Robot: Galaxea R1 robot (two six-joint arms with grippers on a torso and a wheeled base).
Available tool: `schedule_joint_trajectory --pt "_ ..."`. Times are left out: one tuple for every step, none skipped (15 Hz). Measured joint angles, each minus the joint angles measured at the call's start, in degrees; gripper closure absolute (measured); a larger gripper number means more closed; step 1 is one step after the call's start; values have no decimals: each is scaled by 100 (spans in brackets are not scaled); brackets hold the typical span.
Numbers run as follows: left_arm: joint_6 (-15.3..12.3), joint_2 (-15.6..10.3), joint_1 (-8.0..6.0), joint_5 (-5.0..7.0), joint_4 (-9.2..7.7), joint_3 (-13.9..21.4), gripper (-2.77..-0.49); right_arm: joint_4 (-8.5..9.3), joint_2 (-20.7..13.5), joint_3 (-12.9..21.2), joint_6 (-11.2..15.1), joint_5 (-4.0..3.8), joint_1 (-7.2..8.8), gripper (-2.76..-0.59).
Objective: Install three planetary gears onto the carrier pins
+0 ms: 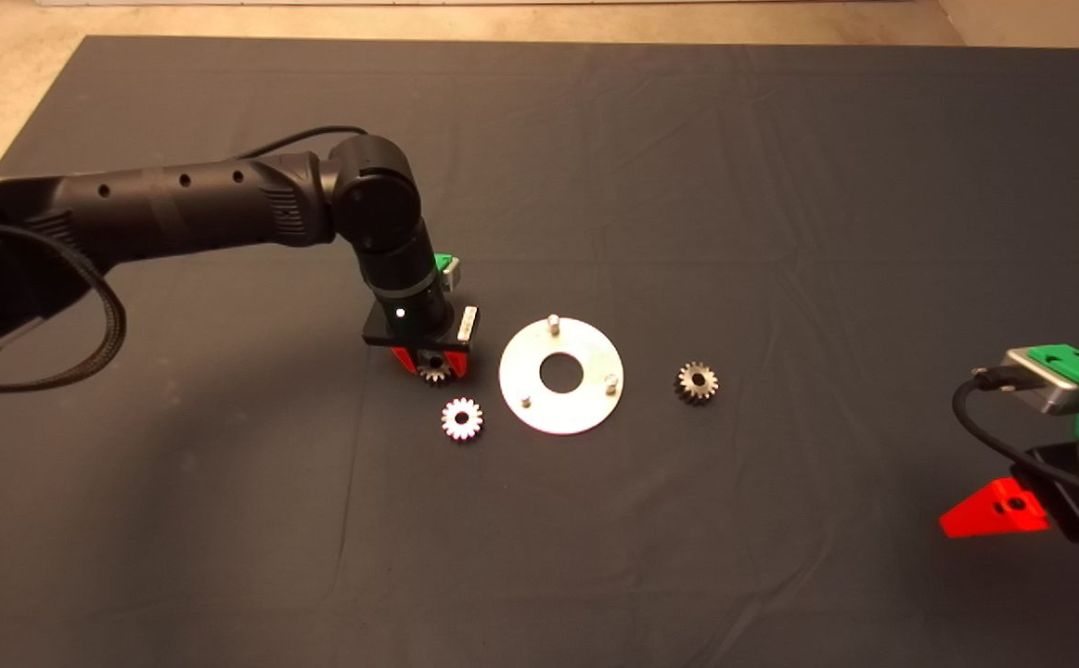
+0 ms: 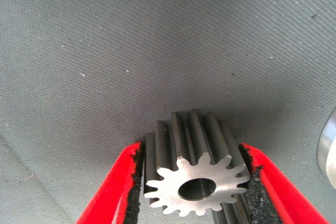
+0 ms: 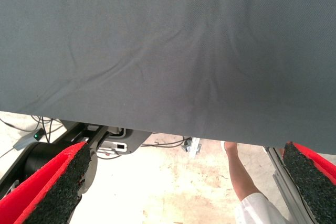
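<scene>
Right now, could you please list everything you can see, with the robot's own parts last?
gears: three, silvery grey; one held between the left gripper's fingers beside the disc, one flat on the mat below it, one on the mat on the disc's other side.
disc: one, shiny silver, mid-mat, central hole.
pins: three, silver, upright on the disc, all bare.
mat: one, dark grey.
person's leg: one, beyond the mat's edge.
left gripper: red fingers, shut on a gear.
right gripper: open, parked at the lower right.
</scene>
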Motion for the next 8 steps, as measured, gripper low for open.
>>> schedule_joint_trajectory --pt "0 0 -2 -2 1 0 -115 0 0 0 0 2 0 -273" --pt "0 0 0 0 0 0 -109 0 0 0 0 2 0 -273" --pt "0 0 -2 2 0 0 -109 0 0 0 0 0 0 -273" --pt "0 0 -2 5 0 0 -109 0 0 0 0 0 0 -273" --pt "0 0 -2 5 0 0 -109 0 0 0 0 0 0 -273" --pt "0 0 -2 5 -1 0 -103 0 0 0 0 0 0 -273" --pt "0 0 -2 6 -2 1 -103 2 0 0 0 0 0 -273" --pt "0 -3 -2 5 0 1 -103 2 0 0 0 0 1 -273"
